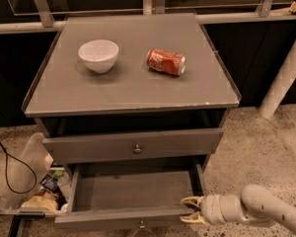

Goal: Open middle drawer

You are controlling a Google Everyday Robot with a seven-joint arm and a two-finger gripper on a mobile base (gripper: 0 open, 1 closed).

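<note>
The camera view looks down on a grey cabinet [138,90] with a white bowl [98,55] and a red can [166,61] lying on its side on top. Under the taller upper drawer front [103,147], the middle drawer [133,191] stands pulled well out, its plain grey inside bare. The gripper [189,210] reaches in from the lower right at the drawer's front right corner. Its pale fingers [190,200] are closed on the drawer front, one tip over the inner edge and the other by the front panel.

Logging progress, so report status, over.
Gripper at right front corner of wide, shallow grey middle drawer. Drawer pulled well out, plain grey inside showing. Nothing seen in its way.
</note>
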